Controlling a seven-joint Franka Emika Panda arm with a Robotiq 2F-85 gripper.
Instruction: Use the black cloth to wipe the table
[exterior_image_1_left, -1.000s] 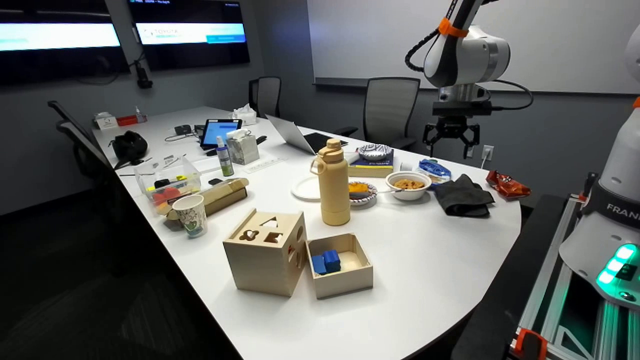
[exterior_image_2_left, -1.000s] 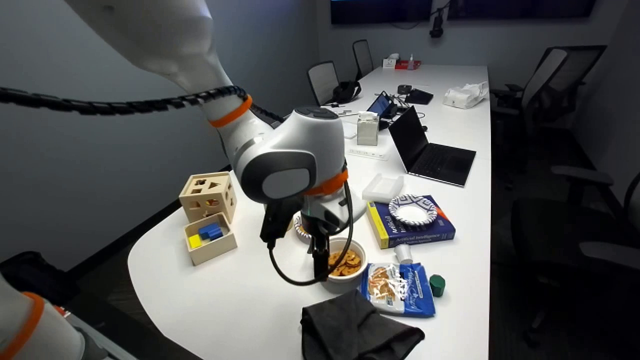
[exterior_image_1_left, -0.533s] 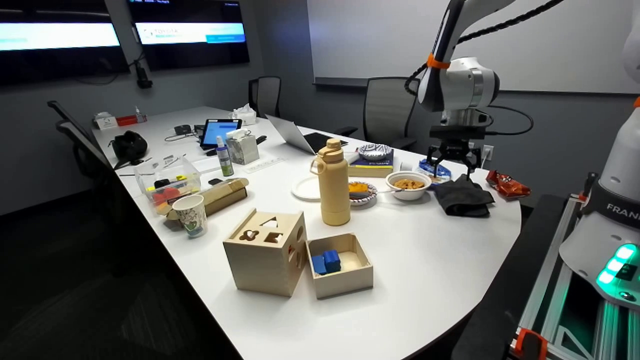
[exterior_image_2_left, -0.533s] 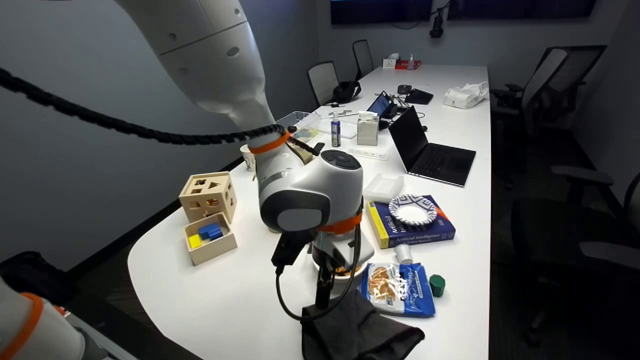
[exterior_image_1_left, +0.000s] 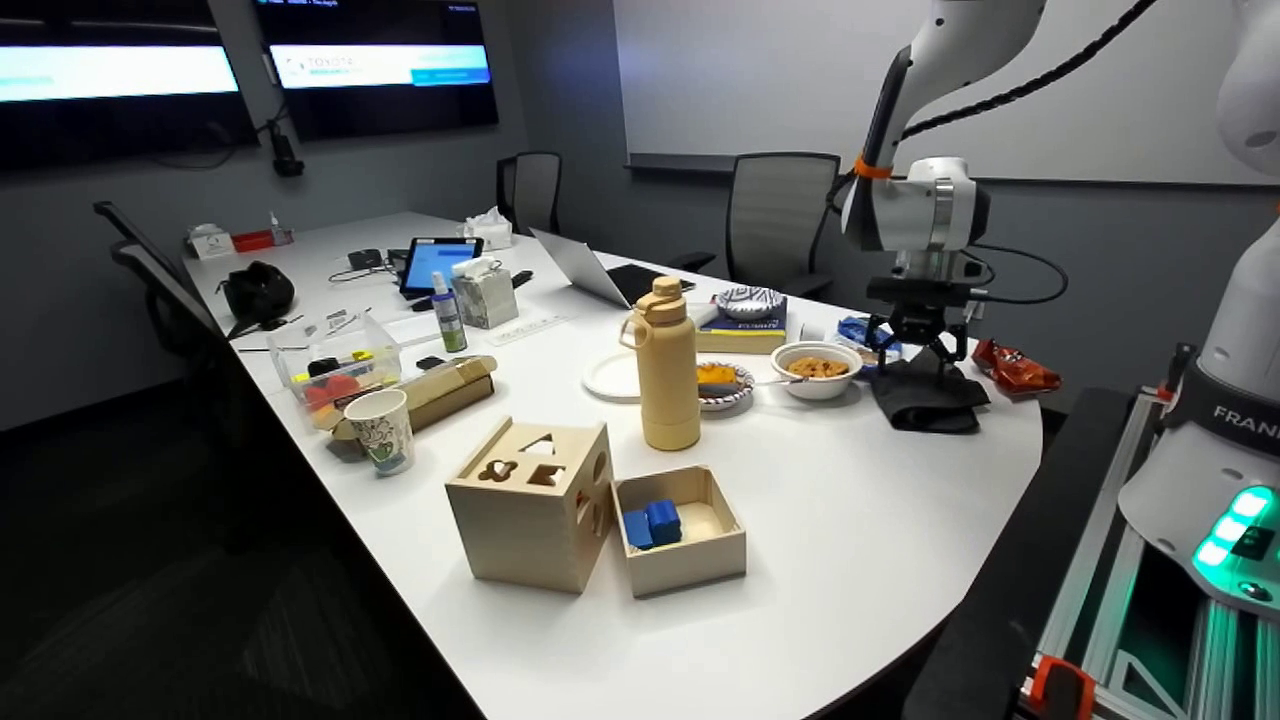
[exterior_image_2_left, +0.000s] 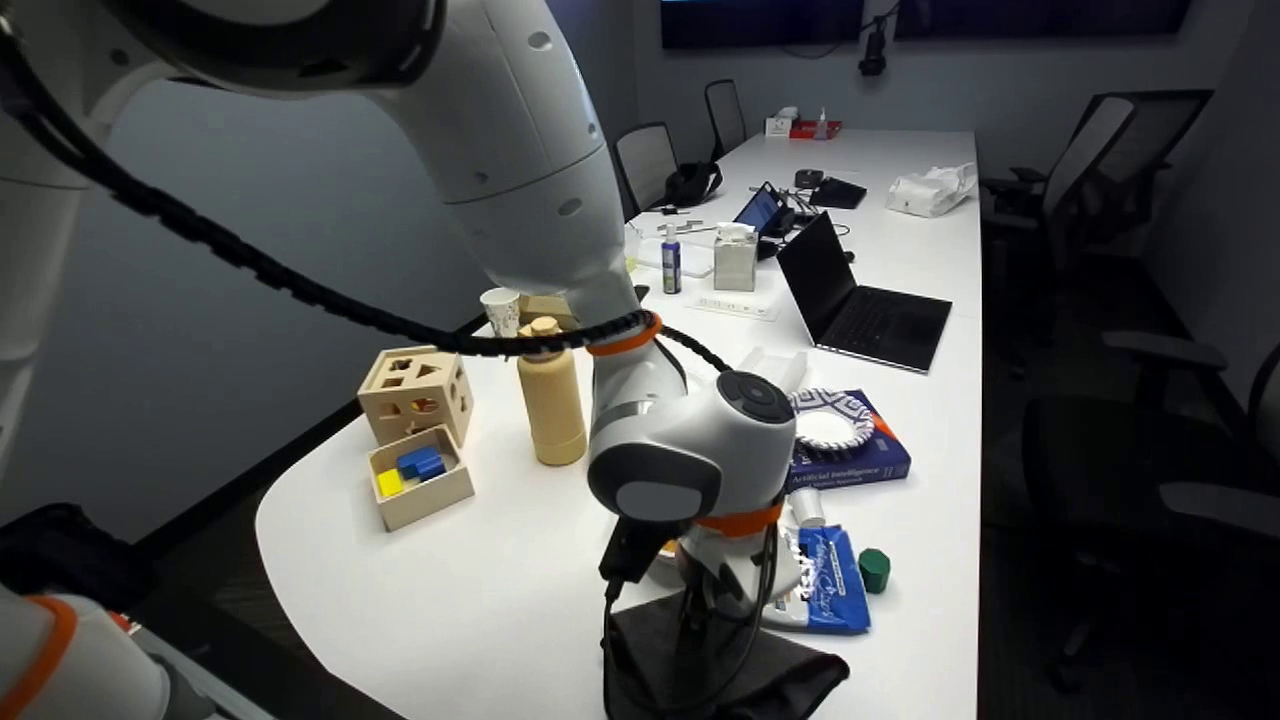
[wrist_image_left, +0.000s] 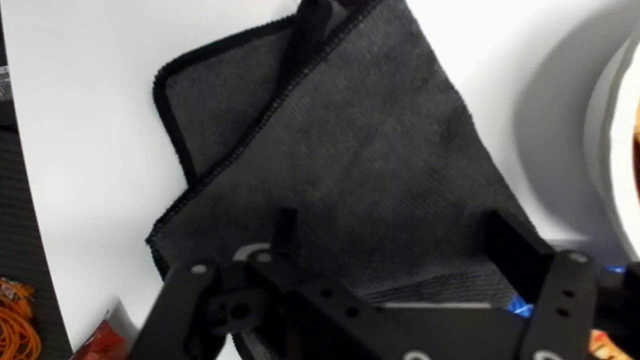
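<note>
My claw (wrist_image_left: 390, 220), spread wide, hangs over the cloth (wrist_image_left: 350, 150) on the tabletop (wrist_image_left: 90, 175); whether it touches, I cannot tell. Only the wrist view gives me orange cord (wrist_image_left: 17, 325) beyond the edge. In an exterior view alone I see a green block (exterior_image_2_left: 874, 571) just beside a blue bag (exterior_image_2_left: 836, 580); there, too, a book (exterior_image_2_left: 850, 466) reads "Artificial Intelligence." In an exterior view, a distant screen (exterior_image_1_left: 378, 68) shows "TOYOTA."
</note>
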